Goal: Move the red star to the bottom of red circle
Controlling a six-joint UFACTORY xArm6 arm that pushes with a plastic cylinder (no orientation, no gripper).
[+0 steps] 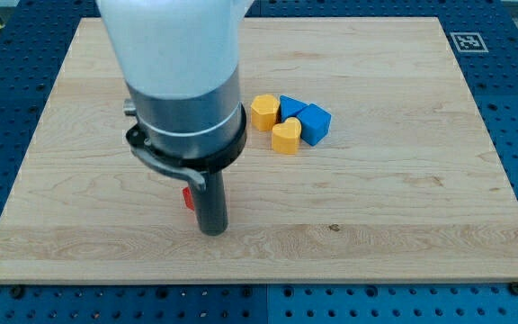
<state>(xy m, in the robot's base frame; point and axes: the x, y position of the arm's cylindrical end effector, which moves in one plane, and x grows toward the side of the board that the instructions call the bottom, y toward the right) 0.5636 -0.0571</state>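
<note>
My tip [212, 230] rests on the wooden board [403, 207] at the lower left of centre. A small part of a red block [188, 198] shows just to the left of the rod; its shape cannot be made out, as the arm covers most of it. No other red block shows; the arm's wide body hides the board around and above the rod. The tip is right beside the red block, at its lower right.
A cluster of blocks lies right of centre: a yellow hexagon [263, 112], a yellow heart [287, 136], a blue block [291, 107] and a blue cube [315, 122], touching one another. A fiducial tag [467, 41] sits at the board's top right corner.
</note>
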